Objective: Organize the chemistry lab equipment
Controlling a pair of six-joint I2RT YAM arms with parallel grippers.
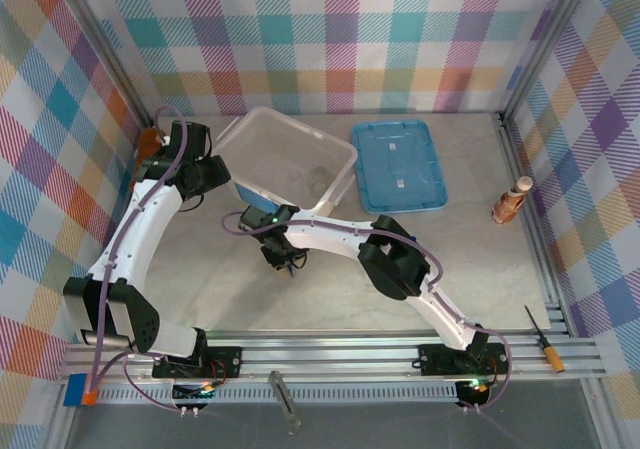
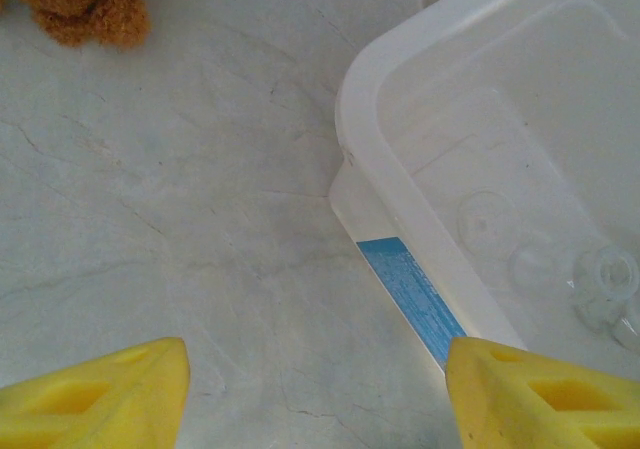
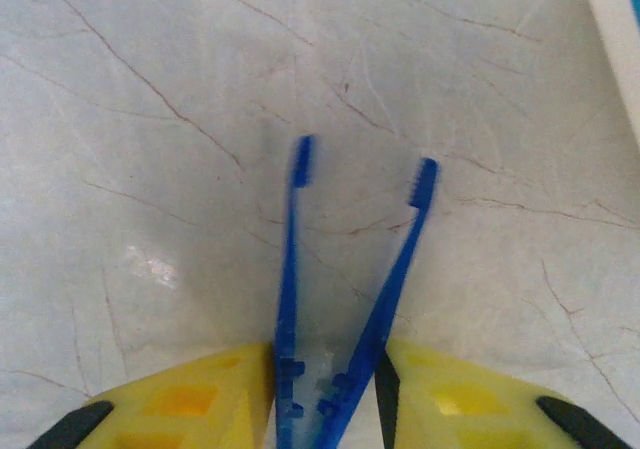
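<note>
Workspace with a clear bin (image 1: 262, 134) standing open at the rear centre of the surface (image 1: 220, 289); its blue lid (image 1: 400, 164) lies flat just beside it on the right. Inside the bin, several pieces of small round clear glassware (image 2: 603, 287) rest on the floor near one wall. Left gripper (image 2: 315, 394), fingers spread wide and holding nothing, hangs over bare surface by the bin's corner. Right gripper (image 3: 325, 384), in front of the bin, is closing on the dark-blue tweezers (image 3: 291, 269), tips apart over the surface. A teddy bear (image 2: 85, 4) sits left of the bin; a brown bottle-shaped object (image 1: 512, 201) stands far right.
</note>
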